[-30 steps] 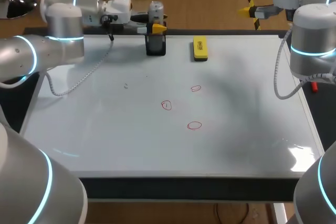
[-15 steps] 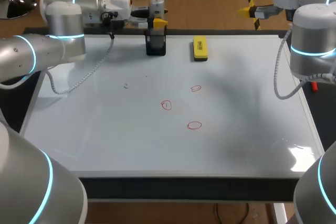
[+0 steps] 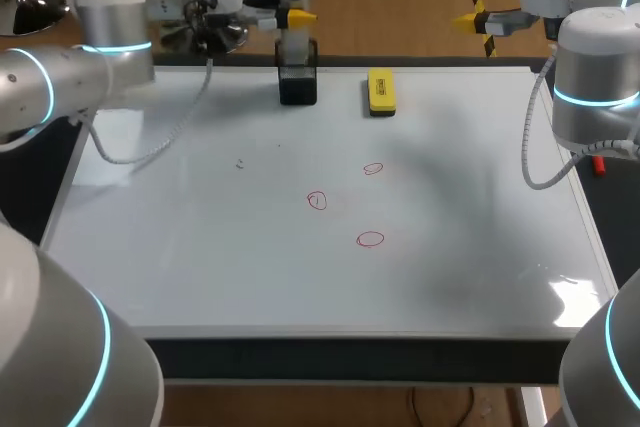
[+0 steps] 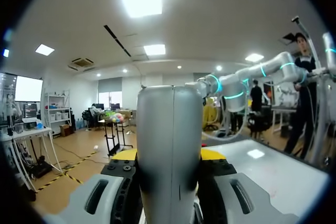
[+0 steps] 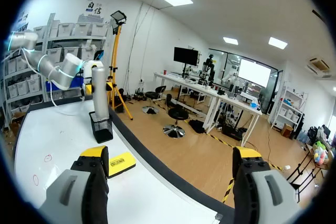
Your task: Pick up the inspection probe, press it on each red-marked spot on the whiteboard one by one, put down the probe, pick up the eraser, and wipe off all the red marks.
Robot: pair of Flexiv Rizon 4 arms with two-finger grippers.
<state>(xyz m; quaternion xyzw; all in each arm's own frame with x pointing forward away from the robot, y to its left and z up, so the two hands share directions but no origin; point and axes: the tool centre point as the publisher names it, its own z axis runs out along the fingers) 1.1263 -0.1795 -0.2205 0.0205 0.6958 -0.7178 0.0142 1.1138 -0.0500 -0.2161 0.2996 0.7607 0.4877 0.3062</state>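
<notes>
The grey cylindrical probe (image 3: 294, 2) stands upright at the back of the whiteboard (image 3: 200, 247), its lower end at the mouth of the black holder (image 3: 297, 85). My left gripper (image 3: 287, 18) is shut on the probe from the left; in the left wrist view the probe (image 4: 169, 145) fills the space between its yellow-tipped fingers (image 4: 125, 155). The yellow eraser (image 3: 381, 92) lies to the right of the holder. Three red marks (image 3: 370, 239) sit mid-board. My right gripper (image 3: 478, 19) hangs open beyond the board's far right corner, holding nothing; it (image 5: 170, 157) looks across at the probe (image 5: 98, 94) and eraser (image 5: 122, 163).
A grey cable (image 3: 165, 137) droops from my left arm over the board's left part. My right arm's column (image 3: 595, 77) stands at the board's right edge. A dark frame (image 3: 350, 357) borders the board's near edge.
My left gripper has risen with the probe, drawing it upward out of the black holder. The right arm has stayed where it was.
</notes>
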